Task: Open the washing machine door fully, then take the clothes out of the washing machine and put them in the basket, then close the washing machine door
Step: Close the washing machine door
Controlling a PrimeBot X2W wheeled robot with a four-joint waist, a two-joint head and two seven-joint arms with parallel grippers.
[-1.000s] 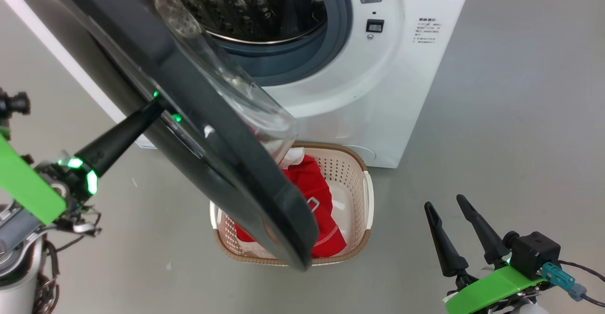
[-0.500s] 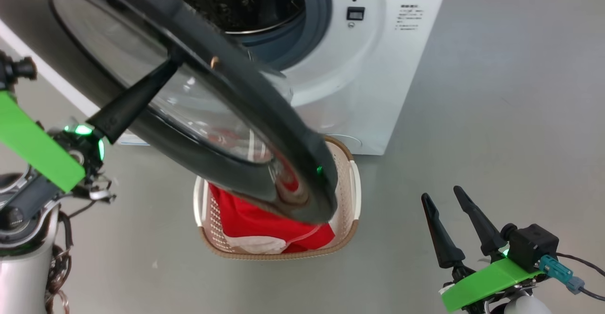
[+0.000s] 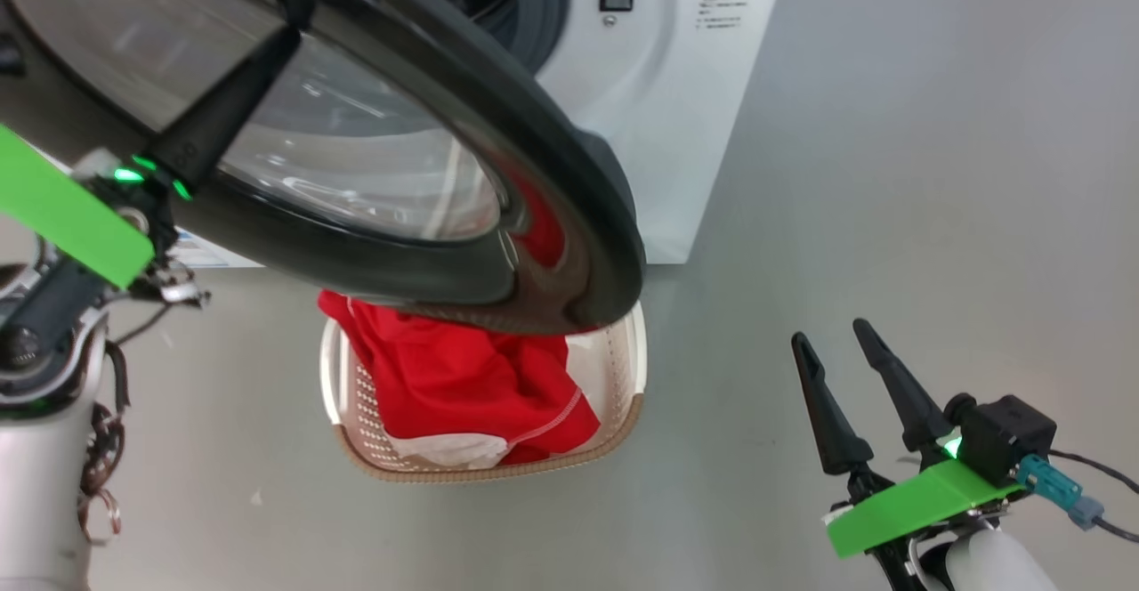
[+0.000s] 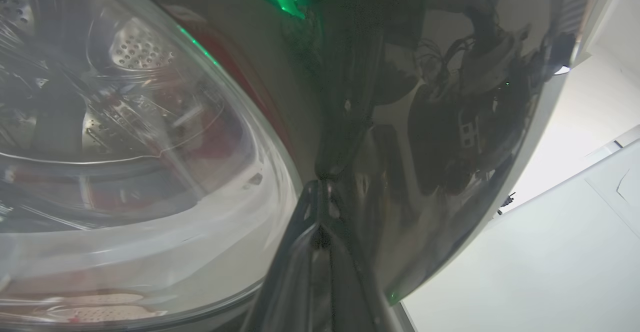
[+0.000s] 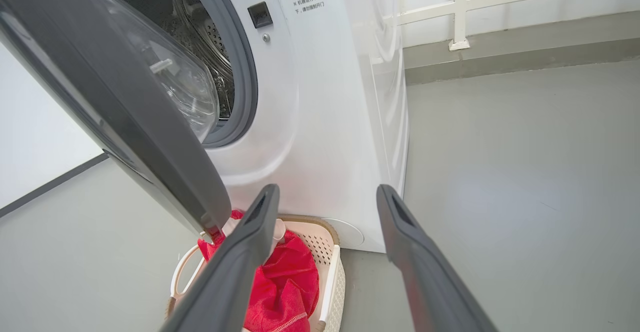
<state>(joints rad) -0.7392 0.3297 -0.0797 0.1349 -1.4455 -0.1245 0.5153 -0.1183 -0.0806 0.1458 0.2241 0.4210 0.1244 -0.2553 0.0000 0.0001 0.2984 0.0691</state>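
Black washing machine door point(image 3: 578, 217) over basket point(image 3: 489, 475) rim, left gripper point(image 3: 281, 43) pressed together against it, right gripper point(image 3: 829, 333) spread

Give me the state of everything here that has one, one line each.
washing machine door: partly open, hanging over the basket.
washing machine: mouth uncovered, drum showing.
clothes: heaped in the basket.
basket: upright on the floor before the machine, holding the clothes.
left gripper: shut, fingertips against the door's outer face.
right gripper: open, empty, off to the side.
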